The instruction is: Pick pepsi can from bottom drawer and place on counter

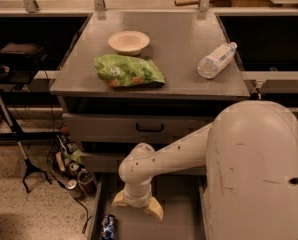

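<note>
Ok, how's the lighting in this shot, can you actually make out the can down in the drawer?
Camera view: warm light falls evenly on the counter. The bottom drawer lies in shade below it, yet the pepsi can shows dimly by the drawer's left wall. The gripper hangs over the drawer just right of the can, jaws apart.

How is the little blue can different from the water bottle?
The pepsi can is blue and small; the water bottle is clear and longer. The can sits in the bottom drawer; the bottle lies on its side on the counter. The open claw hangs just right of the can, far from the bottle. Both are drinks; neither is held.
</note>
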Motion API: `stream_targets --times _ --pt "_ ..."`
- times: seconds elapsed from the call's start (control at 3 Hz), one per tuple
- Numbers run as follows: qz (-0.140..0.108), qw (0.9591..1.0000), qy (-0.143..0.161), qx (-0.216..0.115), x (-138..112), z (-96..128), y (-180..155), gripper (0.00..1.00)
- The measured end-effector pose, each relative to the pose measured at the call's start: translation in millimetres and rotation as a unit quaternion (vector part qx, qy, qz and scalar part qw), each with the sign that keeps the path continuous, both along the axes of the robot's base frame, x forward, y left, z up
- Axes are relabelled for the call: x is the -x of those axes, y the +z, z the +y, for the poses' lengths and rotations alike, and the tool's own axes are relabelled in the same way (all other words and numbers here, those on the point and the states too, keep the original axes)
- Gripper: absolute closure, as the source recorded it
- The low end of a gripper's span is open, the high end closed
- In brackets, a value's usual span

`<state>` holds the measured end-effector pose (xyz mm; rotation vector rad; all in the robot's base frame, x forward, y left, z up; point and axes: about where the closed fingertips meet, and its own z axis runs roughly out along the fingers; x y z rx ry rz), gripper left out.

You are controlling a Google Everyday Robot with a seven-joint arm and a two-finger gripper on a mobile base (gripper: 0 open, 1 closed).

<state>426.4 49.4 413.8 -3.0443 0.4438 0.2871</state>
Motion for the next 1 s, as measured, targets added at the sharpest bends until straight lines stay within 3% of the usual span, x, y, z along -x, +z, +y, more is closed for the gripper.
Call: stream_targets --times 0.33,1.0 --pt "0.000 1.0000 0.000 0.000 0.1 -0.2 0.2 0.00" --pt "-0.033 0.9975 0.045 -0.043 -20.2 47.2 -44.0 0.00"
